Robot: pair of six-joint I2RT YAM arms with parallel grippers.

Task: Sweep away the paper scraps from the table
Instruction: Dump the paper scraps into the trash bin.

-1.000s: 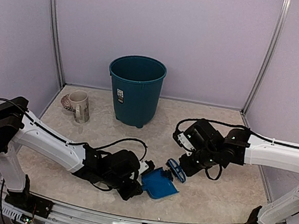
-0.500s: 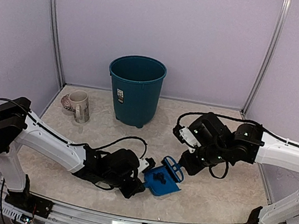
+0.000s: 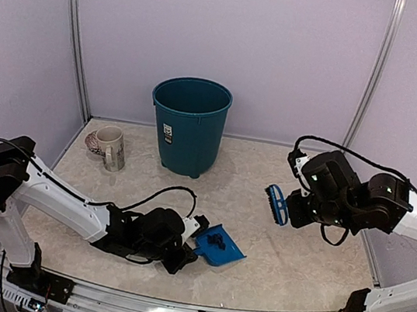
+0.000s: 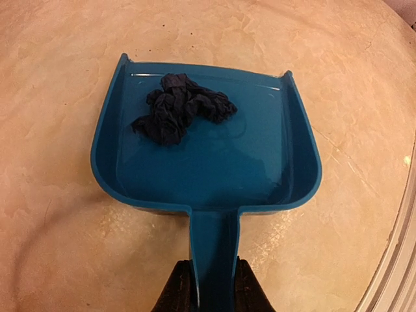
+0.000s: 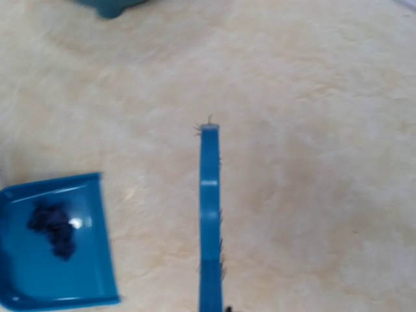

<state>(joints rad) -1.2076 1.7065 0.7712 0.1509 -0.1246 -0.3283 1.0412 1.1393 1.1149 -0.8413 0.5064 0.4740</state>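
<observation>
**Q:** Top external view: where do the tools and the paper lie?

**A:** The blue dustpan (image 3: 218,246) rests flat on the table (image 3: 286,269), near the front rail and just right of centre. A dark clump of paper scraps (image 3: 216,240) sits inside it. The left gripper (image 3: 189,246) is clenched on the dustpan's handle. The right gripper (image 3: 301,210) carries the blue hand brush (image 3: 276,204) in the air, well apart from the dustpan, to its right and farther back.

**Q:** Left wrist view: what detail is added?

**A:** The dark blue scraps (image 4: 179,108) lie bunched toward the pan's open lip, left of its middle. The two black fingers (image 4: 179,294) press either side of the handle.

**Q:** Right wrist view: how does the brush hang?

**A:** The brush (image 5: 209,214) is seen edge-on, held clear above the table, with the dustpan (image 5: 55,250) at lower left. The fingers are out of frame here; the grasp is read from the top view.

**Q:** What else stands on the table?

**A:** A teal bin (image 3: 189,125) at the far centre and a mug (image 3: 109,147) at the far left.
</observation>
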